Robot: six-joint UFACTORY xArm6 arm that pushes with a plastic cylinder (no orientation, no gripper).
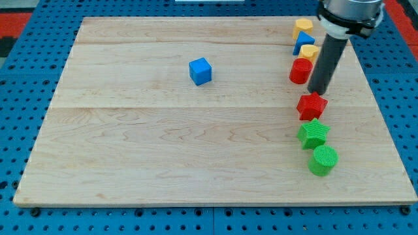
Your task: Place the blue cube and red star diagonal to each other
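The wooden board was the biggest thing in view, a pale plank top with a fine grain, lying on a blue pegboard full of holes. I take the red star as landmark for everything else.

My rod came next in size: a straight, dark, stiff cylinder hanging from the arm at the view's top right. My tip sat just above the red star, at the star's upper edge, touching it or very nearly so; I could not tell which. The rod has nothing to clench or release, so it held nothing and could only shove.

The blue cube stood alone, well to the view's left of the star and a little higher, with bare board all around it. Both looked like small, hard, ribbed plastic pieces, light enough to slide easily on the smooth wood. I judged the cube would push straight if met at the middle of a flat face and would spin if caught on a corner. The star's points would make it twist, so the notch between two points seemed the better contact.

Just below the star lay a green star-shaped block, then a green cylinder. Above the star, close beside my rod, stood a red cylinder, a yellow block, a blue block and another yellow block furthest up.
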